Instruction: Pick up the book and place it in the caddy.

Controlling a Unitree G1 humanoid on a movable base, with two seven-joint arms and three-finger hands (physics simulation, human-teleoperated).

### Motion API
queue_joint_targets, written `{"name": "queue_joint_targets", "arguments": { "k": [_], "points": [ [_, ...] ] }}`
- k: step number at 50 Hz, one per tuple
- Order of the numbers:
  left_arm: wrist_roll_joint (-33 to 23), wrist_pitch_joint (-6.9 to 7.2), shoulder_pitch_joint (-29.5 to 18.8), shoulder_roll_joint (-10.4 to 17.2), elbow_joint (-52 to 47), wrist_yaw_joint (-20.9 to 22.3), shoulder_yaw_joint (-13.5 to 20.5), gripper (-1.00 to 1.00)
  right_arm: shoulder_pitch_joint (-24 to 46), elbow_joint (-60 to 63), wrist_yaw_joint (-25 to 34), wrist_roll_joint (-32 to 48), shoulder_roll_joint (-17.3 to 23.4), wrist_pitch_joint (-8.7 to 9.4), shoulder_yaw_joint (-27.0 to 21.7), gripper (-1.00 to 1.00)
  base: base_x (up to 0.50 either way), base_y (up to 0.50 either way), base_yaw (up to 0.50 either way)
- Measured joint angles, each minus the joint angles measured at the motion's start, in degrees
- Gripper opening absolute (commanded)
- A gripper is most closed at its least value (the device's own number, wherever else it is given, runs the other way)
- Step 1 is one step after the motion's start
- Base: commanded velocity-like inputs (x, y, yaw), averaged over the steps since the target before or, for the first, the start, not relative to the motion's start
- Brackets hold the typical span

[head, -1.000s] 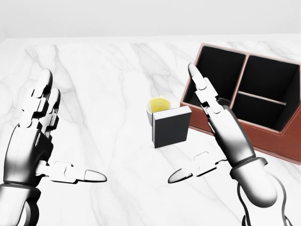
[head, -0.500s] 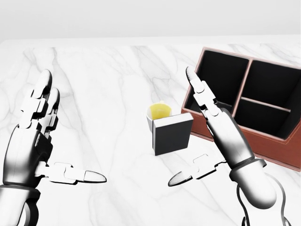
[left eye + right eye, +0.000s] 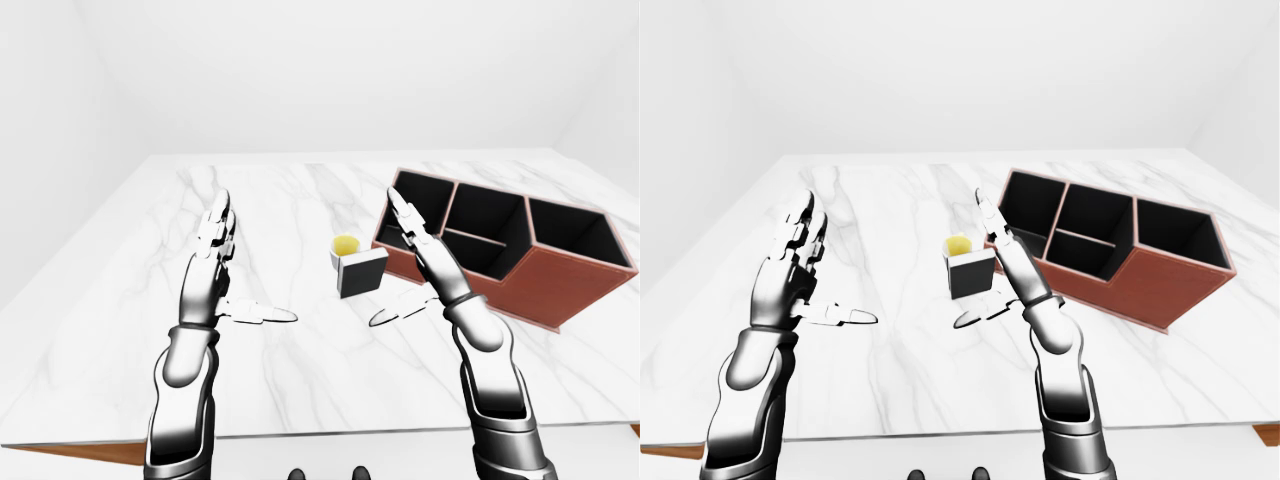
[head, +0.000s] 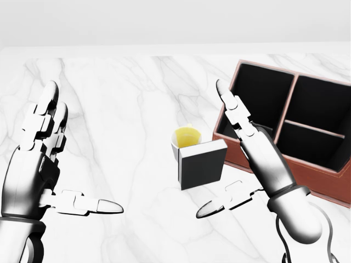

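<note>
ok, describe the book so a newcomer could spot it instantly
Start at the red-brown caddy at the right of the marble table in the head view. Just left of its near corner stands the book, upright beside the open right robot hand. It is a dark block with white edges; the cup behind it is round and yellow inside.

Caddy [image 4: 307, 164] cropped at right; book [image 4: 202, 164] partly hides cup [image 4: 185, 136].

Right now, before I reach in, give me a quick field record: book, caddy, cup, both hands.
book: upright on the marble table, dark cover, ungrasped
caddy: red-brown, dark compartments, right of book in the head view
cup: yellow inside, just above book in the head view
left hand: open, apart from everything
right hand: open, beside book
</note>
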State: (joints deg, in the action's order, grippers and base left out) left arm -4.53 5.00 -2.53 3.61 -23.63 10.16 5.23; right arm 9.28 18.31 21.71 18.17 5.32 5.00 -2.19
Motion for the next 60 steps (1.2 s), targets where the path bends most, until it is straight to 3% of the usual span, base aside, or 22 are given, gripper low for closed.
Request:
{"name": "queue_joint_targets", "arguments": {
  "k": [60],
  "points": [
    [-0.4,0.0,0.0,0.0,0.1,0.0,-0.1,1.0,-0.5,-0.4,-0.1,-0.1,-0.1,0.0,0.1,1.0,0.09,0.0,0.0]
  ]
}}
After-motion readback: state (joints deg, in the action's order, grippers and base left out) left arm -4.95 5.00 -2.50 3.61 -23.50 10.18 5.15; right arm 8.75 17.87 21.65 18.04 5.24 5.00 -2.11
